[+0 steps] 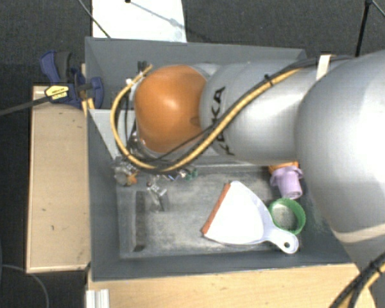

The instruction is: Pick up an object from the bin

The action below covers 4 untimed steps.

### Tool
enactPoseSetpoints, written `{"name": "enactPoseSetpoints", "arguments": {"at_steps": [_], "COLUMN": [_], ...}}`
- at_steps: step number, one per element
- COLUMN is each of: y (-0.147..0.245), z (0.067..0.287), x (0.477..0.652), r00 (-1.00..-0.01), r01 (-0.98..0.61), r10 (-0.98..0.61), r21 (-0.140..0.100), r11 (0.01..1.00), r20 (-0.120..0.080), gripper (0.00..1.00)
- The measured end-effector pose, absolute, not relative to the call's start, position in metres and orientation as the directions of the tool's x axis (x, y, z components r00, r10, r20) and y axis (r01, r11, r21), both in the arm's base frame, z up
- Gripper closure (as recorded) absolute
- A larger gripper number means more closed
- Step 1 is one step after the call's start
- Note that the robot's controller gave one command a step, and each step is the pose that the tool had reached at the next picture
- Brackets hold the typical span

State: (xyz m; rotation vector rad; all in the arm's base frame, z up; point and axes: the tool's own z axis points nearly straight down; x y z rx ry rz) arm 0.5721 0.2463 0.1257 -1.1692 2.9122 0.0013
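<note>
Toward the bin's [106, 236] left wall the gripper [155, 194] hangs low above bare floor; clenched or released, I cannot tell. A white scoop [244, 220] lies apart, near-right, with a green cup [287, 215] and purple piece [287, 181] beside it.

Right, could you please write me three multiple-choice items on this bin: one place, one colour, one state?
1. Where in the bin does the white scoop lie?
A. left end
B. back wall
C. right half, near the front
2. What colour is the cup beside the scoop's handle?
A. green
B. red
C. black
3. How does the scoop stand to the tool?
A. clamped in it
B. lying on the floor, apart from it
C. hanging from it
Answers: 1 C, it lies right of the tool; 2 A, its rim is green; 3 B, bare floor shows between them.
</note>
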Motion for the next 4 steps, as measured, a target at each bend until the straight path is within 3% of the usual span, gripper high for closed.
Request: {"name": "enactPoseSetpoints", "arguments": {"at_steps": [1,2,4], "y": [0.2501,0.2554,0.2552], "z": [0.0689,0.0714,0.0738], "x": [0.5707,0.57,0.5693], "r00": [-0.553,-0.28,-0.282], "r01": [-0.833,-0.96,-0.96], "r10": [-0.833,-0.96,-0.959], "r21": [-0.001,-0.002,0.0], "r11": [0.553,0.28,0.282], "r20": [0.003,-0.005,-0.004], "gripper": [0.0,1.0,1.0]}}
